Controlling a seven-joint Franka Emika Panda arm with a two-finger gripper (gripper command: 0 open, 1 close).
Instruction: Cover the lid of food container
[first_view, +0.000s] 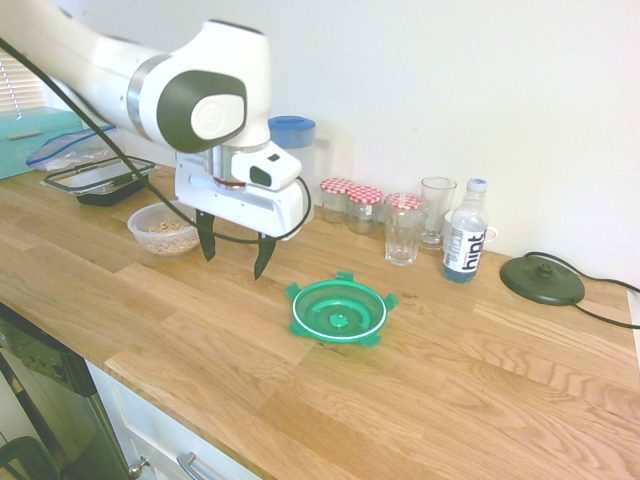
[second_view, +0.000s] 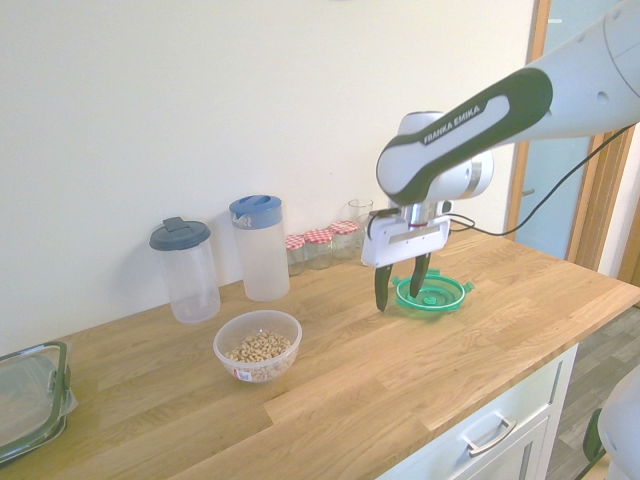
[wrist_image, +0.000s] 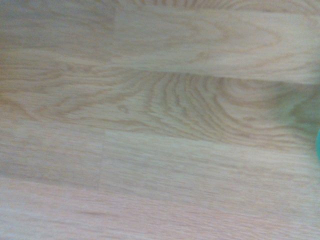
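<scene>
Mostly blurred wood, lid edge cut off

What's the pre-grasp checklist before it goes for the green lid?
1. Gripper open and empty: ok.
2. Gripper above the lid: not ok, it hangs over bare countertop beside it.
3. Lid free of clutter: ok.
4. Lid ring handle facing up: cannot tell.
5. Food container uncovered, cereal inside, nothing on its rim: ok.
6. Path from lid to container clear: ok, pitchers stand behind at the wall.
</scene>
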